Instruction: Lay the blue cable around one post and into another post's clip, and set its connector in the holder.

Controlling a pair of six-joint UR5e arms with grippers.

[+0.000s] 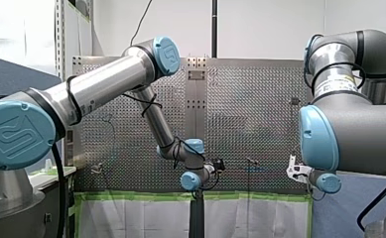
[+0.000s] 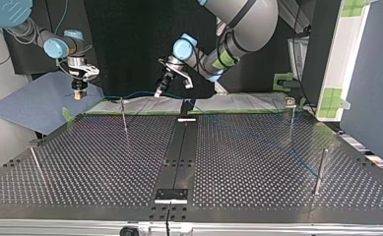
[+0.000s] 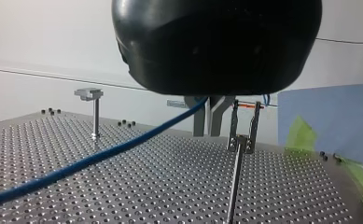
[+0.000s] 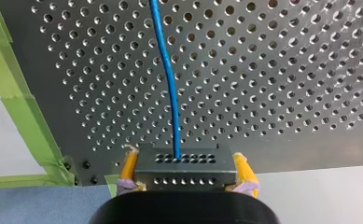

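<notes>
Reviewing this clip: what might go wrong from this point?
The connector sits pinched only at its ends between the jaws of my right gripper; a tug on the blue cable may twist it loose. The cable runs low over the table beside a clip post, where it may snag.

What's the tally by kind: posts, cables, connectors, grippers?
Posts: 4
Blue cable: 1
Connector: 1
Grippers: 2 (left gripper, right gripper)
Total: 8
</notes>
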